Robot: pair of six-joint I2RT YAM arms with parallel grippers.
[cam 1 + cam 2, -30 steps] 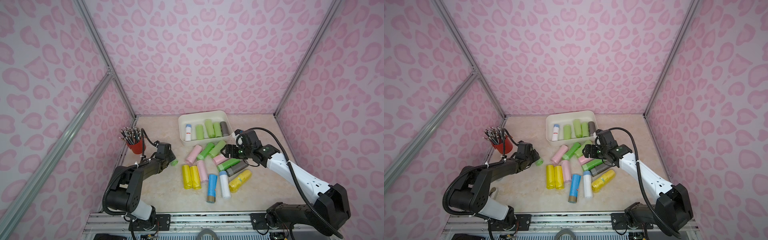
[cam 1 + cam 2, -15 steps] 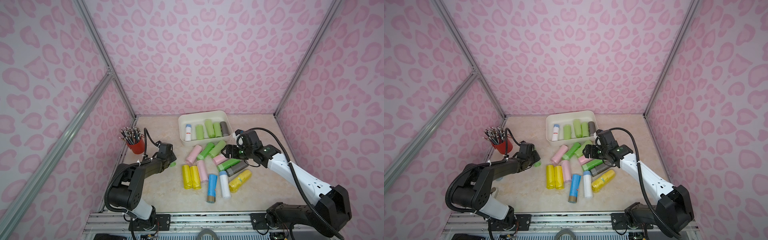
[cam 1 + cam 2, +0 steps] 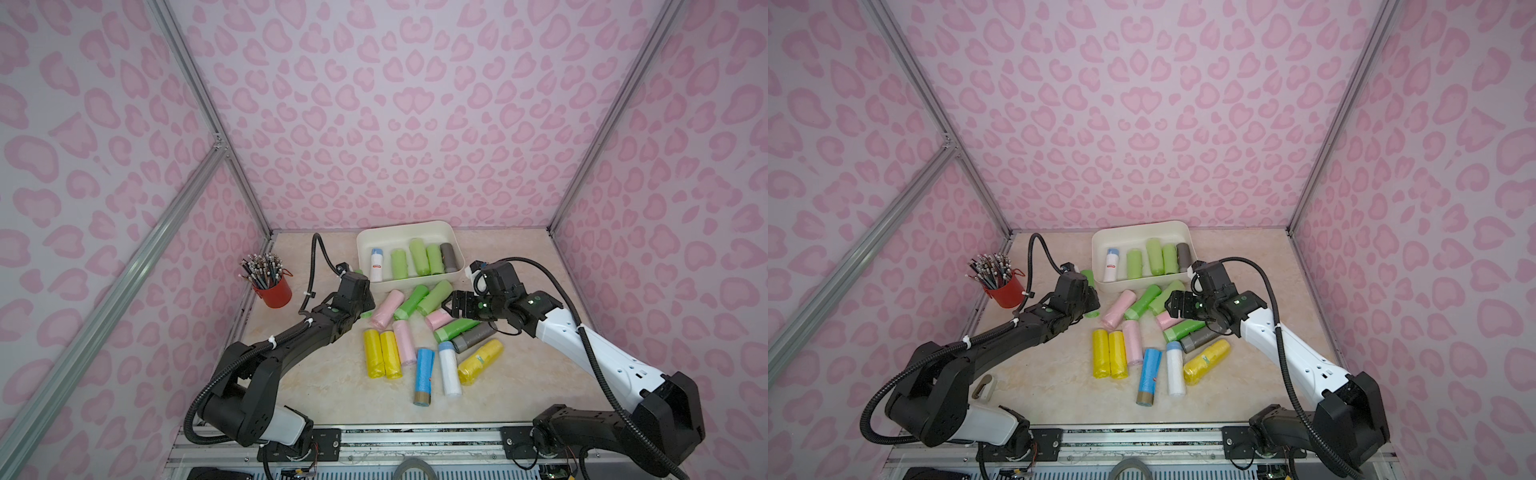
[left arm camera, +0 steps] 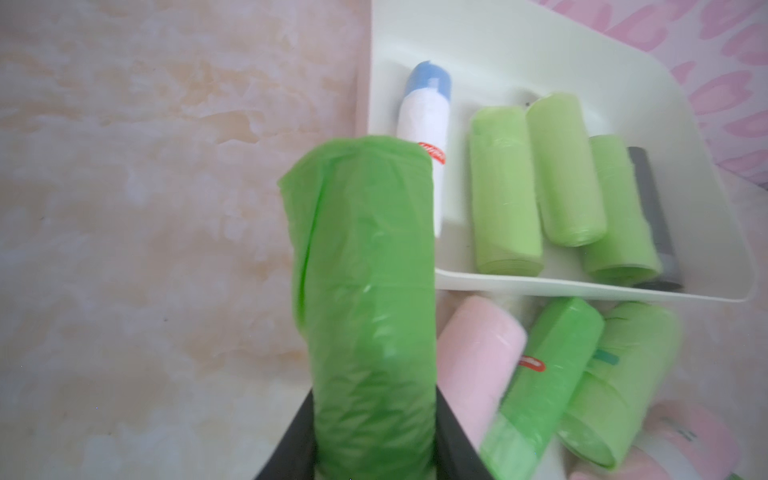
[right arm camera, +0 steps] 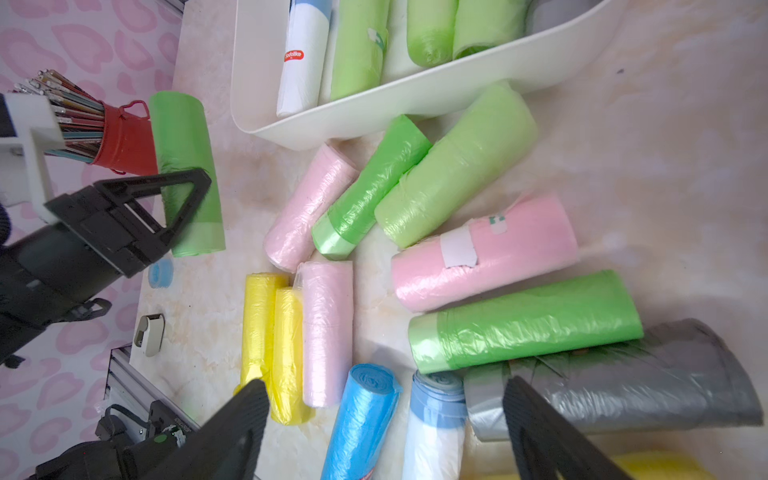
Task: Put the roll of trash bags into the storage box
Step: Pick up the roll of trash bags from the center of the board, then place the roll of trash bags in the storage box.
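My left gripper (image 4: pixel 374 419) is shut on a bright green roll of trash bags (image 4: pixel 365 282), one black finger on each side. In both top views this gripper (image 3: pixel 360 302) sits just left of the storage box (image 3: pixel 409 229), and the roll's end (image 3: pixel 1087 276) pokes out past it. The cream-white box (image 4: pixel 582 287) holds a white roll, three light green rolls and a grey roll. My right gripper (image 5: pixel 382 415) is open and holds nothing. It hangs over the loose rolls in front of the box (image 5: pixel 374 108), to the right of the pile (image 3: pixel 452 305).
Several loose rolls in pink, green, yellow, blue, white and grey lie in a pile (image 3: pixel 415 345) in front of the box. A red cup of pencils (image 3: pixel 272 286) stands at the left wall. A small white object (image 3: pixel 984 386) lies near the front left edge.
My left gripper has closed on the green roll and carried it right, toward the box's left end. The right arm has not moved.
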